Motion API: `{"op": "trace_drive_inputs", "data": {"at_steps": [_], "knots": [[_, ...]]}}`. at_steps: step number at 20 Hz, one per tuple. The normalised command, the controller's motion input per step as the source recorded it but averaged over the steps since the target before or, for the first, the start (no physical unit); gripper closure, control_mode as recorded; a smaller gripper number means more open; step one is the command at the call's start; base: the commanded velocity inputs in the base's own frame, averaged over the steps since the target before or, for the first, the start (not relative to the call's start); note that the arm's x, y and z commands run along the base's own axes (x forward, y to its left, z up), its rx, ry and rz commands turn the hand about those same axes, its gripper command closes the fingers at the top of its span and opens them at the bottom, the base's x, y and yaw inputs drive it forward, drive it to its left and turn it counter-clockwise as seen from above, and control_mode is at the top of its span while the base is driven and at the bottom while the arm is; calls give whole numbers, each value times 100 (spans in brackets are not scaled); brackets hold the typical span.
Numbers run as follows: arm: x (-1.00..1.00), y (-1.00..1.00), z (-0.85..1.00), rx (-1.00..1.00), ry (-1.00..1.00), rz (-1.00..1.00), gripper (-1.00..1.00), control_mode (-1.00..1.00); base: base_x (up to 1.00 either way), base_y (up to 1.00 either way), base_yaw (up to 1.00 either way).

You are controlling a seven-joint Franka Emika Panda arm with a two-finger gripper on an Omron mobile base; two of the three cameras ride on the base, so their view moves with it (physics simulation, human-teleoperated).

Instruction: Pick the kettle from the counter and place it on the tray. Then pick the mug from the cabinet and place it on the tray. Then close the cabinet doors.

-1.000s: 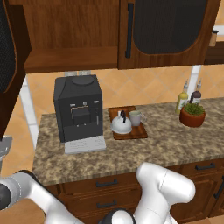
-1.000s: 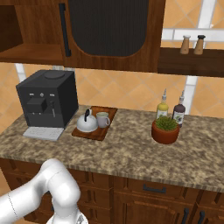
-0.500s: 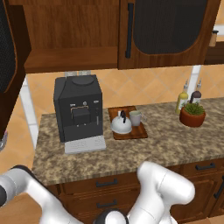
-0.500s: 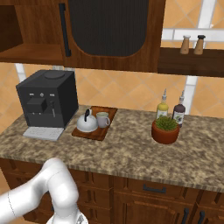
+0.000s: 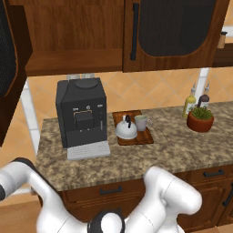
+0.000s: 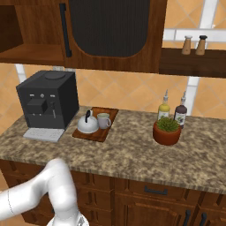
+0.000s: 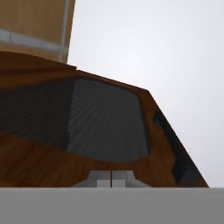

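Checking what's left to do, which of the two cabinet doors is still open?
The left cabinet door, swung out at the left edge of the left base view, baring the shelf. The right door sits shut, flush with the cabinet front.

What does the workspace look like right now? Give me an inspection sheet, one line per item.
Surface: speckled granite counter over wooden drawers.
Job's things: kettle and mug both on the tray; right cabinet door shut, left cabinet door swung open, shelf bare.
Clutter: coffee machine, potted plant, two bottles behind it, two shakers on a wall shelf.
Gripper: gripper shut, holding nothing, close to the mesh door.
Cables: nothing seen.
Surroundings: orange tiled wall.
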Motion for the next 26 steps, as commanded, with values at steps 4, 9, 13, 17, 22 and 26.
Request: {"op": "trace_drive_inputs", "data": {"at_steps": [4, 9, 13, 17, 22, 26], "knots": [[-15, 0, 4, 25, -32, 0, 100, -100, 0, 0, 0], [-28, 0, 0, 24, -21, 0, 100, -100, 0, 0, 0], [-33, -14, 9, 19, -4, 0, 100, -100, 0, 0, 0], [-4, -25, 7, 6, 2, 0, 100, -100, 0, 0, 0], [0, -49, 3, 3, 5, 0, 100, -100, 0, 0, 0], [-5, -63, 9, 3, 8, 0, 100, -100, 0, 0, 0]]}}
